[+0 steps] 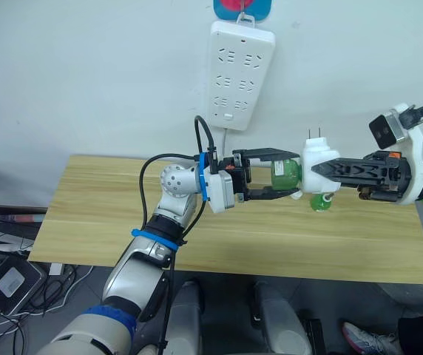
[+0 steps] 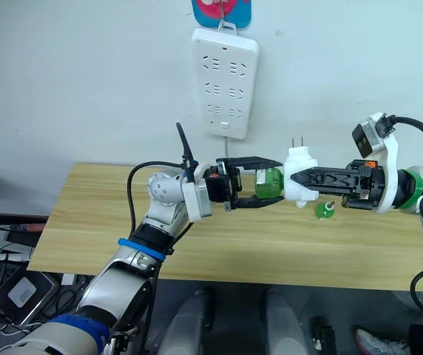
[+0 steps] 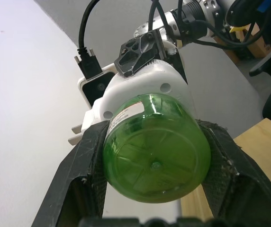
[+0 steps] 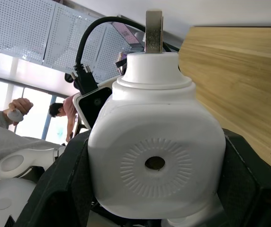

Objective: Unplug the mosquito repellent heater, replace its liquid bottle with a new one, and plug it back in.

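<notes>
Our right gripper [image 1: 328, 171] clamps the smooth white heater [image 1: 316, 163]; our left gripper [image 1: 289, 179] grasps its translucent green bottle [image 1: 286, 174].

1 heater [image 1: 316, 164], 2 green bottles [image 1: 285, 174] [image 1: 320, 201], 1 power strip [image 1: 239, 74], 1 table [image 1: 108, 214], 2 hands [image 1: 289, 174] [image 1: 316, 171].

White heater [image 1: 317, 164] with ring of fine lines round a dark hole, mid right. Clear green bottle [image 1: 285, 173] beside it. Small green bottle [image 1: 320, 201] on light wood table [image 1: 108, 214]. White power strip [image 1: 239, 72] near top middle. Black fingers [image 1: 267, 154].
</notes>
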Available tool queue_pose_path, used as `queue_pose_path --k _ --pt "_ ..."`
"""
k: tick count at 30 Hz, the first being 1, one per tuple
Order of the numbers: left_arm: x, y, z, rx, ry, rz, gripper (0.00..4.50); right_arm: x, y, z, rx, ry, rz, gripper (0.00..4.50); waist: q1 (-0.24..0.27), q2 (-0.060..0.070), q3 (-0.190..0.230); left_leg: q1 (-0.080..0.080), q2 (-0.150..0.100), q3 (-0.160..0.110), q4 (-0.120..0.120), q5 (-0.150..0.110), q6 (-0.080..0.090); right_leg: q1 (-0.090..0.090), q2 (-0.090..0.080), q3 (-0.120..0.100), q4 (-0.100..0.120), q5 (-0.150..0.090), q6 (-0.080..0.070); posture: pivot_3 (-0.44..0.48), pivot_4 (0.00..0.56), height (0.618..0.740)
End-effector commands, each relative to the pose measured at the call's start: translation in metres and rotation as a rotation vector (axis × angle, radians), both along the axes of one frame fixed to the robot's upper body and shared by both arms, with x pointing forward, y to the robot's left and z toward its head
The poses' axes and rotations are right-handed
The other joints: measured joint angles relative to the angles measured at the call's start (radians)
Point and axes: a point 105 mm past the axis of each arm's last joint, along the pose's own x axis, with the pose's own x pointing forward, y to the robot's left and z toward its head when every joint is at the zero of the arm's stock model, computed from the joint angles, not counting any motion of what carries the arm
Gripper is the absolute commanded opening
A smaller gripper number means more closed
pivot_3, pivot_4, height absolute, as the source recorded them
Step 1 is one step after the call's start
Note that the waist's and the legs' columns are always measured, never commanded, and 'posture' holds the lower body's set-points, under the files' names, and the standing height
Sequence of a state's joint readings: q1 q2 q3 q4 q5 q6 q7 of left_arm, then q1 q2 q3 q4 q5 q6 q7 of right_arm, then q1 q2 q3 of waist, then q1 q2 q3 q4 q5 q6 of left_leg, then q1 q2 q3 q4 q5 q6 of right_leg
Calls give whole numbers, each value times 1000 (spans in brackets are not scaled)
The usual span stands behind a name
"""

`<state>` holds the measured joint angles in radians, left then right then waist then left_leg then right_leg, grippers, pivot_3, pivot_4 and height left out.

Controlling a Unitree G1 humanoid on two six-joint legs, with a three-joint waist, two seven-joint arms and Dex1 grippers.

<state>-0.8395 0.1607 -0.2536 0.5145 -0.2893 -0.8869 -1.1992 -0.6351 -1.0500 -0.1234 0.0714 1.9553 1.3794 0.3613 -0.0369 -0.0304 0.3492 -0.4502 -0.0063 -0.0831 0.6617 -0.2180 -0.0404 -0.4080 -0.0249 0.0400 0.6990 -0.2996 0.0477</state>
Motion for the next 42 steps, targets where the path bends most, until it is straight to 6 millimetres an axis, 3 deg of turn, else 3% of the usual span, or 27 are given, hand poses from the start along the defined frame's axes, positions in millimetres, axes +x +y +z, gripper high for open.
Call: queue_pose_path --k 1,7,8,13,18,23,29,40,42 --pt "2 -9 -1 65 30 18 2645 0 2 2 -7 -34 -25 2993 0 0 0 0 0 0 0 0 0 0 0 0 0 0 0 -45 308 740" --pt "14 -3 -6 179 127 124 4455 12 -4 -10 -60 -33 -174 2993 -7 0 0 0 0 0 0 0 0 0 0 0 1 0 0 -47 310 740" --pt "15 -2 -7 188 132 139 4500 13 -4 -12 -64 -34 -187 2993 -9 0 0 0 0 0 0 0 0 0 0 0 1 0 0 -46 311 740" --pt "17 2 -14 252 161 181 4500 14 -1 -16 -72 -39 -219 2993 -14 0 0 0 0 0 0 0 0 0 0 0 1 0 0 -40 311 740" --pt "26 9 -39 497 134 287 4500 24 -3 -25 -180 -34 -320 2993 -19 0 0 0 0 0 0 0 0 0 1 0 1 0 0 -41 313 740" --pt "39 -4 -42 478 164 445 4500 28 6 -35 -253 -45 -401 2993 -19 0 0 -1 0 -1 0 0 0 0 0 0 1 0 0 -54 308 740" --pt "35 -17 -36 441 162 524 4500 30 10 -40 -291 -63 -509 2993 -20 0 0 -1 0 -1 0 0 0 -1 0 0 1 0 0 -60 309 740" --pt "31 -24 -52 495 172 585 4500 28 17 -41 -293 -77 -534 2993 -20 0 0 -1 0 -1 0 0 0 -1 0 0 2 0 0 -53 302 740" --pt "31 -26 -49 470 182 591 3887 28 19 -41 -291 -80 -528 2993 -20 0 0 -1 0 0 0 0 0 -1 0 0 2 0 0 -51 301 740"
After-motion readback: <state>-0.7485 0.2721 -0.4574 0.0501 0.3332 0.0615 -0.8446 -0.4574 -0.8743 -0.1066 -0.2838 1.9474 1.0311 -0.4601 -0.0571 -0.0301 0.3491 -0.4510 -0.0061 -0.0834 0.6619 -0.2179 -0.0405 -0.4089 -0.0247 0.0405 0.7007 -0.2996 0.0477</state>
